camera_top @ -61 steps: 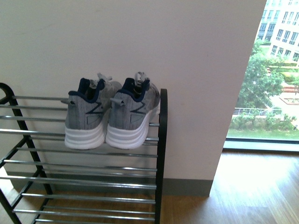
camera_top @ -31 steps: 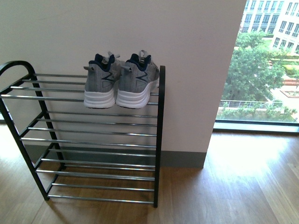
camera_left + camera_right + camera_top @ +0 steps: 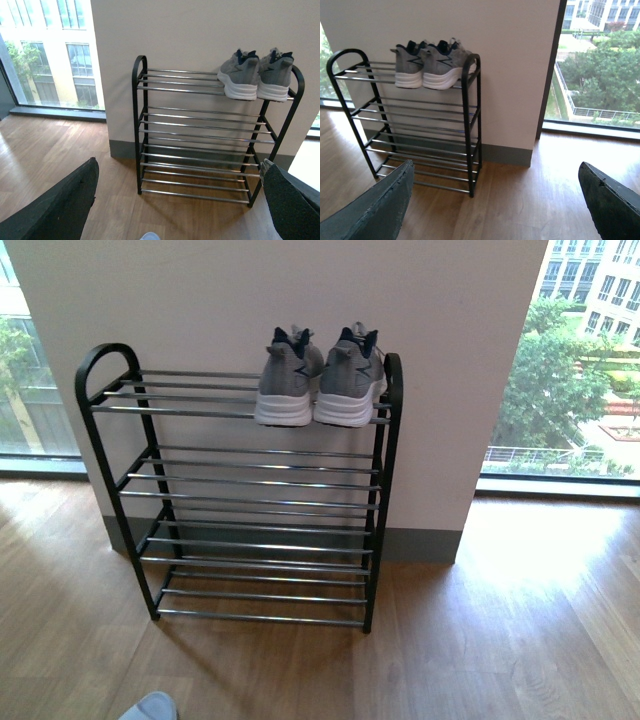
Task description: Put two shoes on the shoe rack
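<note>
Two grey sneakers with white soles stand side by side, heels outward, on the top tier of the black shoe rack point(image 3: 384, 490), at its right end: the left shoe point(image 3: 287, 382) and the right shoe point(image 3: 348, 384). The left wrist view shows the rack point(image 3: 138, 125) and both shoes point(image 3: 256, 76) from a distance, past my left gripper point(image 3: 177, 200), which is open and empty. In the right wrist view my right gripper point(image 3: 495, 200) also stands open, holding nothing, well back from the rack point(image 3: 472, 125) and shoes point(image 3: 427, 63). Neither arm appears in the front view.
The rack stands against a white wall point(image 3: 300, 300) with a grey baseboard, on a wooden floor point(image 3: 480, 640). Large windows point(image 3: 585, 360) flank the wall on both sides. A pale rounded object point(image 3: 148, 706) shows at the bottom edge of the front view.
The front view has pulled back from the rack: first the rack's lower part and left edge were cut off, now the whole rack and floor show. The shoes stay put.
</note>
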You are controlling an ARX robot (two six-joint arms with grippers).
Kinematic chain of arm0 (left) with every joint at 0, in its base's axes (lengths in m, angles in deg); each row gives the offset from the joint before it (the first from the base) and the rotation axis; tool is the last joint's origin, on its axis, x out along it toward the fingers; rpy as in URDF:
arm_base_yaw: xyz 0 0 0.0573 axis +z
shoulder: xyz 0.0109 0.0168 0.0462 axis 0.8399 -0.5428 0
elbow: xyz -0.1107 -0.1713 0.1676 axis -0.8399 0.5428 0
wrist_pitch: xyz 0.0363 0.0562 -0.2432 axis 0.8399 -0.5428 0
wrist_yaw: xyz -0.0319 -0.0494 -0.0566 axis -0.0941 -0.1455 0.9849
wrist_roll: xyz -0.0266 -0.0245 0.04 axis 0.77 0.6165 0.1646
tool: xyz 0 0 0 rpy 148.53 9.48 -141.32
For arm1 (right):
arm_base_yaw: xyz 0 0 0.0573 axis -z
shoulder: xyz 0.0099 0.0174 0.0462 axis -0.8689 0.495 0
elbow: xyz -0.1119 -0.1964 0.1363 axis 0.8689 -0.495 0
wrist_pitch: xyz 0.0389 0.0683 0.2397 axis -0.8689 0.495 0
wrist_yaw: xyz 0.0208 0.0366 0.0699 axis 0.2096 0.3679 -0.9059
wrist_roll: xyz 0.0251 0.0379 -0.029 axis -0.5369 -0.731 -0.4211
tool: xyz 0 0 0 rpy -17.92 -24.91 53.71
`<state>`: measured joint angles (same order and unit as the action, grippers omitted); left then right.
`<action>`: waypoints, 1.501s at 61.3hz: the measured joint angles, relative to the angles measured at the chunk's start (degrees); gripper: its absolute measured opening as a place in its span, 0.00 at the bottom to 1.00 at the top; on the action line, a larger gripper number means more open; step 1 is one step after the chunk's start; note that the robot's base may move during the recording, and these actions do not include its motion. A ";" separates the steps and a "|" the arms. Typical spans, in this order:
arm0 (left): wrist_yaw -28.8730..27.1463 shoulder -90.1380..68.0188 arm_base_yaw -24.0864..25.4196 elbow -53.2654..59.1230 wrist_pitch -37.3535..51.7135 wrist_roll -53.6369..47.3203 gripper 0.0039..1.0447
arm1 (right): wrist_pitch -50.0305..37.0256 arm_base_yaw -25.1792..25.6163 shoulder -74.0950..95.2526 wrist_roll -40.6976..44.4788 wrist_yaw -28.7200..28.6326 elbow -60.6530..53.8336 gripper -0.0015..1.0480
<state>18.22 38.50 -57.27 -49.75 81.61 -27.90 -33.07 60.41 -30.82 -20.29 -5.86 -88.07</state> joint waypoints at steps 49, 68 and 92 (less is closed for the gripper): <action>-0.20 0.00 0.00 0.00 0.02 0.00 0.91 | 0.04 0.02 0.00 -0.04 -0.26 0.00 0.91; -0.09 0.00 0.00 0.00 0.00 0.00 0.91 | 0.07 0.02 -0.02 -0.04 -0.15 0.00 0.91; -0.04 0.00 0.00 0.00 0.02 0.00 0.91 | 0.04 0.02 0.00 -0.02 -0.17 0.00 0.91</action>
<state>18.17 38.50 -57.27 -49.75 81.63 -27.90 -33.02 60.43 -30.82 -20.31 -6.04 -88.07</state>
